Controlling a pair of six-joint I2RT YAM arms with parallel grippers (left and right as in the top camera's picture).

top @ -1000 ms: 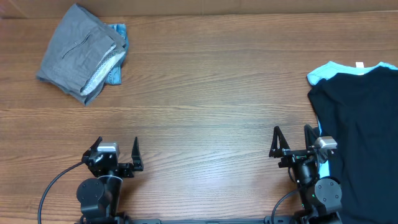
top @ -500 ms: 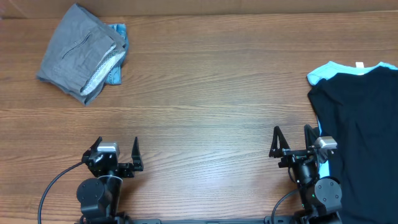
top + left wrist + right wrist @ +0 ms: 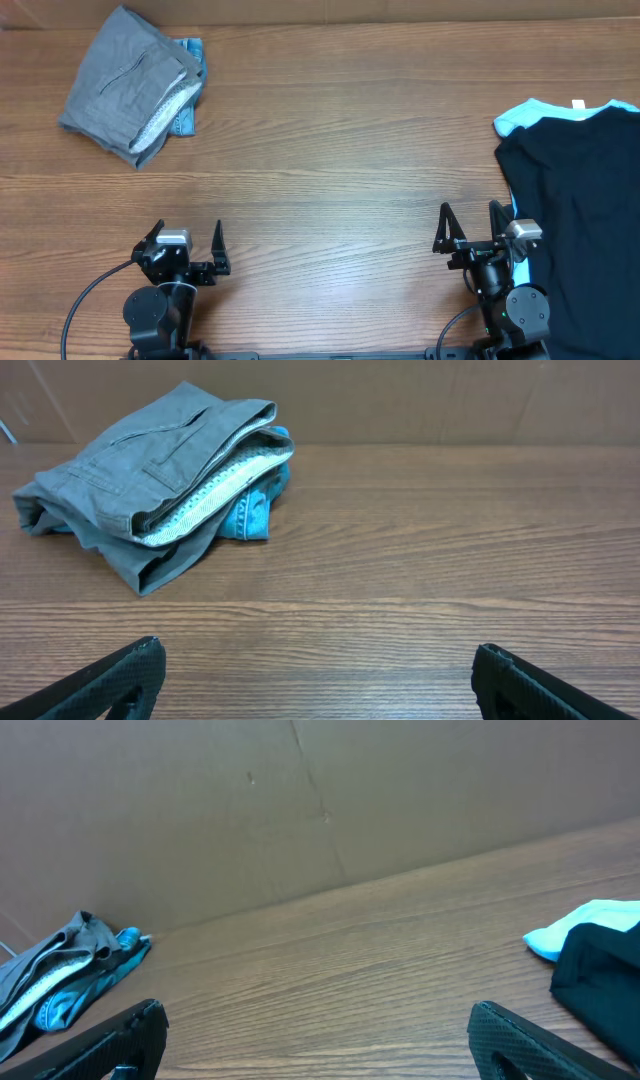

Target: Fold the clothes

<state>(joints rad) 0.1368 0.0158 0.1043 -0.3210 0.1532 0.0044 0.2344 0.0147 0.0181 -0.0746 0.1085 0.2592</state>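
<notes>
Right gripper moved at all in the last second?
No. The right gripper sits at the same spot beside the edge of the black tee, jaws open.

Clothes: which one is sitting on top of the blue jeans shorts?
The grey shorts, far left, cover the denim shorts. The black tee lies at the right, on a light-blue garment instead.

The right hand (image 3: 322, 1045) is looking out across the wooden bench (image 3: 330, 970), its two dark fingers (image 3: 120, 1038) standing wide apart with nothing between them. Far left, grey shorts (image 3: 50, 960) are lying bunched over blue denim shorts (image 3: 62, 1005) — near the brown cardboard wall (image 3: 300, 810). At the right edge, a black tee (image 3: 605, 975) is overlapping a light-blue garment (image 3: 575, 925).
</notes>
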